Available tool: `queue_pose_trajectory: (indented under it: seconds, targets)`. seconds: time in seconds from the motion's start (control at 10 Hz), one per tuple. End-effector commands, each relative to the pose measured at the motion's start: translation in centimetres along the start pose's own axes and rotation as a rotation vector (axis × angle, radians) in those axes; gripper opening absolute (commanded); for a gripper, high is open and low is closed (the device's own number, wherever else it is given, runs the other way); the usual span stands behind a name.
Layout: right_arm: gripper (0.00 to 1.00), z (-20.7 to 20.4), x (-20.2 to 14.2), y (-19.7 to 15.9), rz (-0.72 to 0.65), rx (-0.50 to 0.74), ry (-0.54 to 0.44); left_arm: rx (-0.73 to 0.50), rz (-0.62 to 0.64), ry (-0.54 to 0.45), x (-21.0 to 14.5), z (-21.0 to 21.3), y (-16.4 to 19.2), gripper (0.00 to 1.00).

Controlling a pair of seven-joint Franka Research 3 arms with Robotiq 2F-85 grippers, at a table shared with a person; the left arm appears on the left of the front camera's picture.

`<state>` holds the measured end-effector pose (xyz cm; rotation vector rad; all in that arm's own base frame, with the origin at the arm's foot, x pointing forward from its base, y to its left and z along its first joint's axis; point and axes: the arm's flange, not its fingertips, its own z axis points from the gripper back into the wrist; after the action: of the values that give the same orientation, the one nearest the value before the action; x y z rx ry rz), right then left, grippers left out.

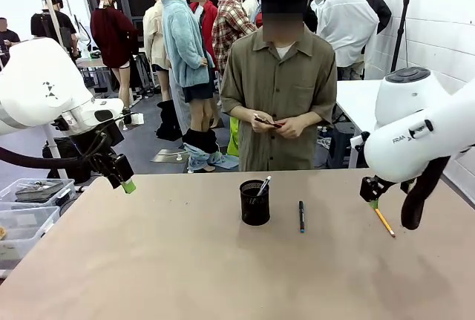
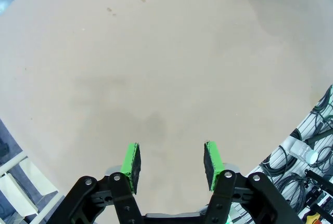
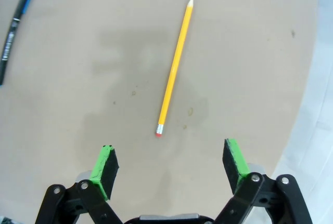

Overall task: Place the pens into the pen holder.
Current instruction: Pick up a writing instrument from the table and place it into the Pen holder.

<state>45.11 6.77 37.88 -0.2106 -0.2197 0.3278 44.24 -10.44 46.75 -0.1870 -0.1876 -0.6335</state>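
Pens: two, plus one pencil. Over the desk [image 1: 185, 275], the left claw [image 1: 128, 185] hangs with fingers apart, empty. One silvery pen [image 1: 263, 185] stands in the one black mesh pen holder [image 1: 254, 205]. One dark pen [image 1: 301, 216] lies near it. One yellow pencil [image 1: 384, 222] lies by the right claw [image 1: 371, 197], which is wide apart and empty.

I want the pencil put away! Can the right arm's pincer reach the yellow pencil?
Probably yes. The right pincer hangs open right over the yellow pencil, which lies alone on the table, with nothing in between.
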Motion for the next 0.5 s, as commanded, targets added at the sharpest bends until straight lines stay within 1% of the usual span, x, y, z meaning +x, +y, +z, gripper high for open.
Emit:
queue_pose_trajectory:
  seconds: [0.0,0.2,0.4]
  targets:
    - [1.00,-1.9,2.1,0.3,-0.026,0.020,0.046,0.007,-0.001,0.003,0.0,0.2,0.0,0.64]
    - [1.00,-3.6,2.1,-0.3,-0.045,0.046,0.054,0.007,-0.001,0.003,0.0,0.2,0.0,0.64]
    - [1.00,-5.7,2.0,-1.8,-0.089,0.104,0.027,0.007,-0.001,0.003,0.0,0.2,0.0,0.64]
